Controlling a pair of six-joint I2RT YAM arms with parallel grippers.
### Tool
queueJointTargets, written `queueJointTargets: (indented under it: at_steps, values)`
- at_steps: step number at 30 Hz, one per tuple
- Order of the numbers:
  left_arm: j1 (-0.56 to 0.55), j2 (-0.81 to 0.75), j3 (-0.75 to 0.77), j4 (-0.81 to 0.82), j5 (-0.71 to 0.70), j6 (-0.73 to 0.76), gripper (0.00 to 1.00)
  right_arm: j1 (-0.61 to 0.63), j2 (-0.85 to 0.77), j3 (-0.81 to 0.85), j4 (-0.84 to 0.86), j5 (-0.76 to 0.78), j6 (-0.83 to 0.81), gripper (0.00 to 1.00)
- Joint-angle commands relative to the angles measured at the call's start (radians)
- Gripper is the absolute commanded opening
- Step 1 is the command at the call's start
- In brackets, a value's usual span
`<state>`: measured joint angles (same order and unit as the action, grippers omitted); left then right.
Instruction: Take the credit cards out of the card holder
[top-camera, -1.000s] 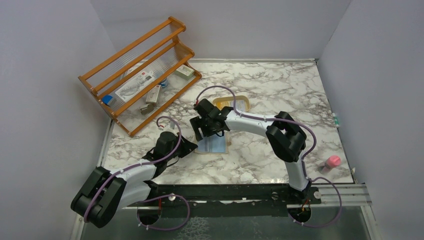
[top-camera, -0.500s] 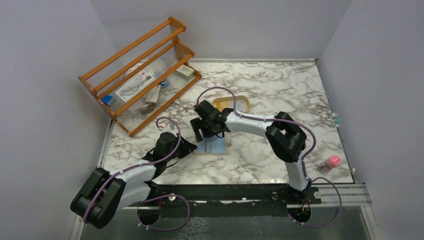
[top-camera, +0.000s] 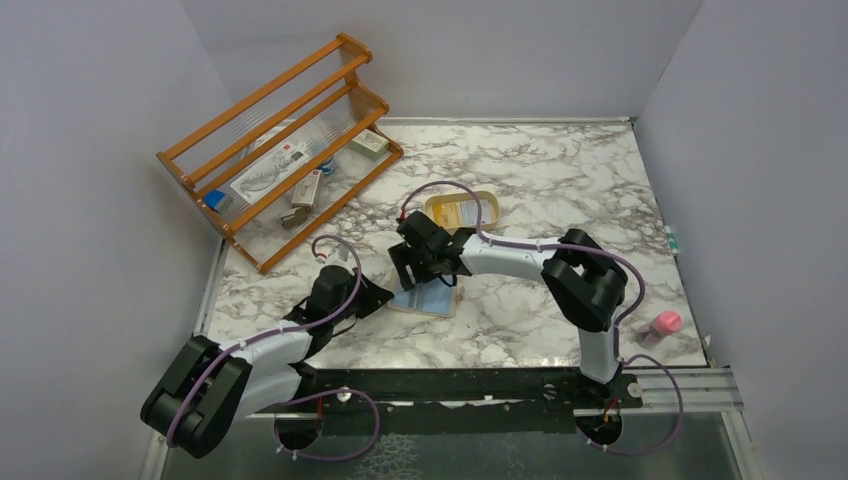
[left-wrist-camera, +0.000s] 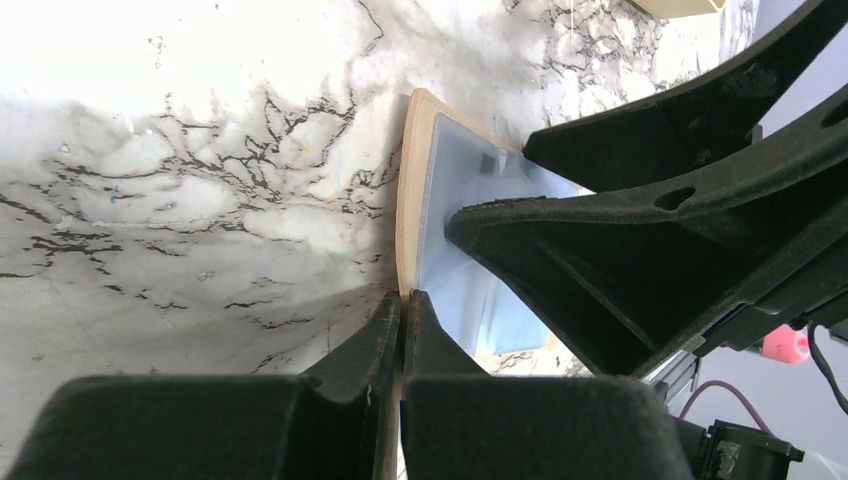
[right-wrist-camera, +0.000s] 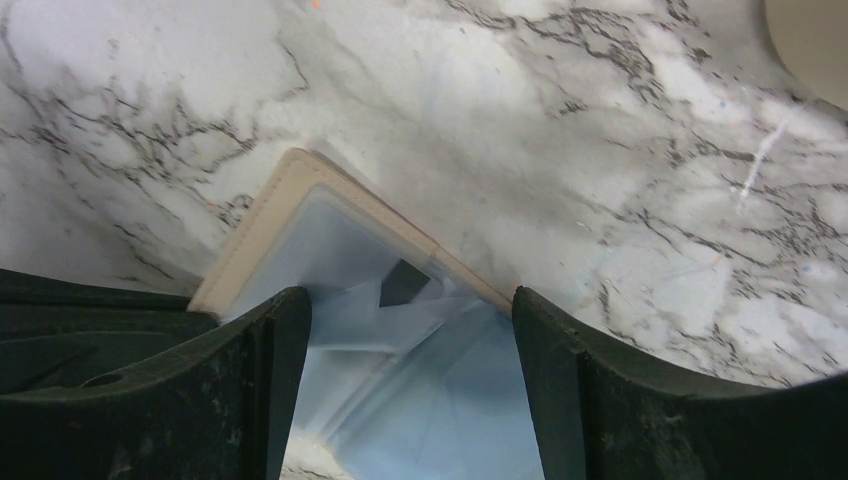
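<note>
The card holder lies open on the marble, tan outside and light blue inside. My left gripper is shut on its tan left edge, fingertips pinched together. My right gripper hovers open just over the blue pockets, one finger on each side. A small dark patch shows among the blurred pale-blue pocket layers; I cannot tell if it is a card. A yellow-orange credit card lies in the cream oval tray behind.
A wooden rack with small items stands at the back left. A pink object sits near the right front edge. A small item lies at the right table edge.
The right arm has shifted toward the near side, uncovering the tray, and its gripper now sits lower over the card holder. The holder turned slightly. The left arm stayed put.
</note>
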<state>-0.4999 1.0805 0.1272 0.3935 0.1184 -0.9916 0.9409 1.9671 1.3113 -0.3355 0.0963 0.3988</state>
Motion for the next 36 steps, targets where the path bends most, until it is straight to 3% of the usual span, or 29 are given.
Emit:
queueJointTargets:
  at_steps: [1, 12, 18, 21, 29, 36]
  values:
    - [-0.003, -0.017, -0.02, -0.012, -0.043, -0.005, 0.0, -0.004, 0.006, -0.093, -0.134, 0.108, -0.035, 0.78]
    - [-0.003, -0.019, -0.027, -0.011, -0.045, -0.018, 0.0, -0.004, 0.002, -0.165, -0.097, 0.097, -0.035, 0.78]
    - [-0.003, -0.011, -0.025, 0.012, -0.023, -0.012, 0.39, -0.005, 0.021, -0.175, -0.078, 0.078, -0.035, 0.78]
    - [-0.004, 0.006, -0.023, 0.029, -0.013, -0.013, 0.46, -0.004, 0.026, -0.176, -0.07, 0.07, -0.034, 0.78]
    - [-0.003, 0.055, -0.035, 0.091, 0.006, -0.039, 0.45, -0.004, 0.022, -0.194, -0.056, 0.057, -0.035, 0.78]
    - [-0.003, 0.075, -0.042, 0.126, 0.006, -0.056, 0.28, -0.004, -0.007, -0.22, -0.044, 0.032, -0.034, 0.78]
